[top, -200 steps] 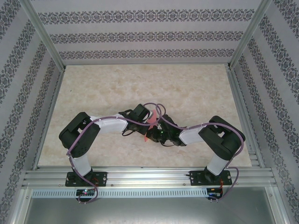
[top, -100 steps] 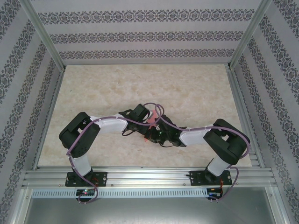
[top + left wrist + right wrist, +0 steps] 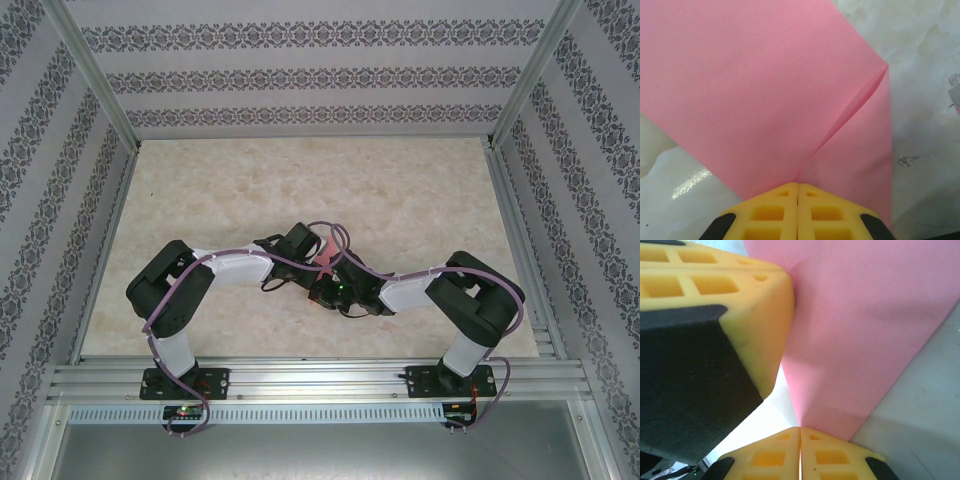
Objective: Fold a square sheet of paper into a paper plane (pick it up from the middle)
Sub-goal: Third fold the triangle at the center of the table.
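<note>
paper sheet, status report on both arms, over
Left end effector shut on the square sheet of paper. Right end effector shut on it too. One fold showing. Nothing in the way.

The pink square sheet of paper [image 3: 755, 85] stands pinched, bent along one crease.

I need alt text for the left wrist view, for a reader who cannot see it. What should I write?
The left pincer, yellow and shut, pinches a pink square sheet of paper at a fold. A crease runs from the pincer up to the right, to a corner of the sheet. A pale marbled table lies beneath.
</note>
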{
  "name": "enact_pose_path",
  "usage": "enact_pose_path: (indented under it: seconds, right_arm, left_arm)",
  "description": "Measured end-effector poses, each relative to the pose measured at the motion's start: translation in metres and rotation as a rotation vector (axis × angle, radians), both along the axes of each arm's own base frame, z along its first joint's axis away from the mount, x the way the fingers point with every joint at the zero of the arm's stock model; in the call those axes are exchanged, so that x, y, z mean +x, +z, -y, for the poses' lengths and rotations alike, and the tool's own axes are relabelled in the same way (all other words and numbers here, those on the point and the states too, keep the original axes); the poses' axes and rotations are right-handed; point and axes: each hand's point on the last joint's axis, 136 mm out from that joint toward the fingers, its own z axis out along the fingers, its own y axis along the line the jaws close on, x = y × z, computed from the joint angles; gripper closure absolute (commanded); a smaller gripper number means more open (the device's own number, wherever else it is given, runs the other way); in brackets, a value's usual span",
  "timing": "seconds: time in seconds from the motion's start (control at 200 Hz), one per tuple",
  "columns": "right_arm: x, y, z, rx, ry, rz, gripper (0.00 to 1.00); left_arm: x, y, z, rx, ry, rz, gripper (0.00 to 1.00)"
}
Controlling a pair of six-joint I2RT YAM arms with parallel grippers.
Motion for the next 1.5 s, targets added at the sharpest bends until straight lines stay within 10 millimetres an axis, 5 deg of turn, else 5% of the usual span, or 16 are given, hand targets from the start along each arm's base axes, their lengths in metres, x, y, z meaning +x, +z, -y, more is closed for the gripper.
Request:
enact_pose_path:
  seconds: [0.25,0.44,0.799,0.994,1.179,1.499]
  right_arm:
    - [-0.003,0.016,-0.004,0.028,0.008,0.017,0.90]
    - [-0.010,-0.003,-0.005,-0.001,0.015,-0.024,0.92]
    - [-0.007,0.005,-0.001,-0.010,-0.008,-0.017,0.91]
    - [0.027,0.038,0.025,0.033,-0.081,0.071,0.90]
    - [0.057,0.032,0.053,0.018,-0.136,0.076,0.90]
    - [0.077,0.025,0.027,0.048,-0.049,0.051,0.90]
  left_arm:
    - [0.000,0.000,0.000,0.000,0.000,0.000,0.93]
    - [0.000,0.000,0.000,0.000,0.000,-0.001,0.93]
    - [0.000,0.000,0.000,0.000,0.000,0.000,0.90]
    - [-0.002,0.001,-0.001,0.000,0.002,-0.008,0.82]
    - [-0.007,0.003,-0.006,0.016,0.006,-0.028,0.73]
    - [-0.008,0.022,-0.011,0.012,0.034,-0.015,0.61]
